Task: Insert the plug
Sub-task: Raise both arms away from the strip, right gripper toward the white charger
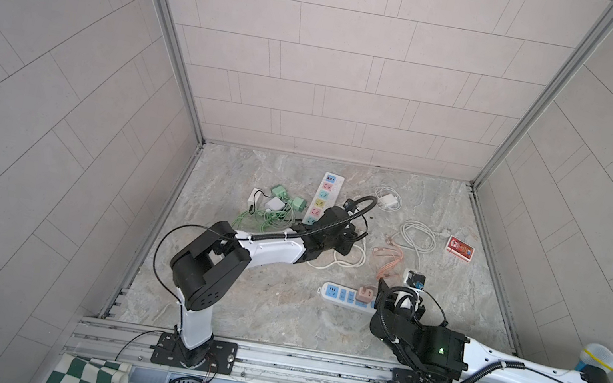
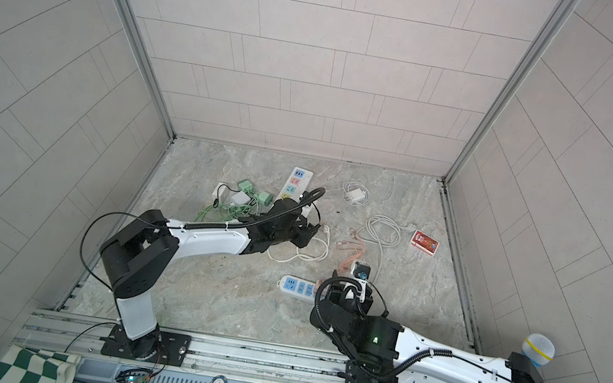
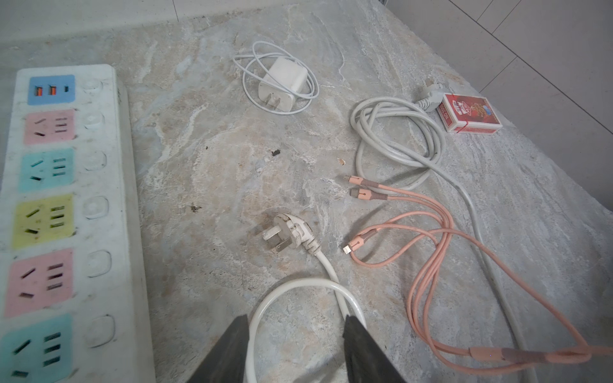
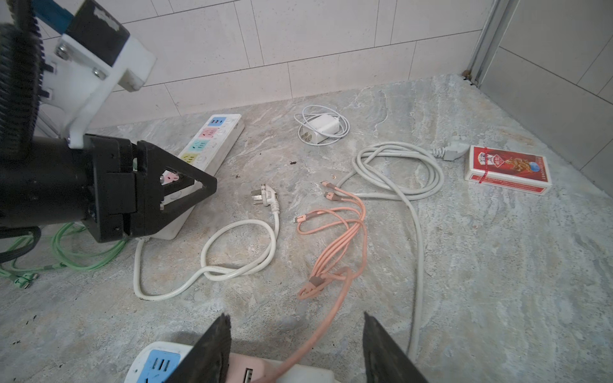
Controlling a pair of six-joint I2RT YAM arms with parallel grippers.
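The bench is veined grey-beige stone, matt and faintly rough. The long power strip is dull, scuffed white plastic with satin coloured socket faces. The plug has a grimy white plastic body and bare metal prongs, and its cord is smooth and slightly glossy. The pink cable looks like matt smooth rubber. The charger is glossy white plastic, and the red box is printed card with a sheen. The left gripper is grainy matt black plastic. The walls are matt tiles, framed by brushed metal rails.
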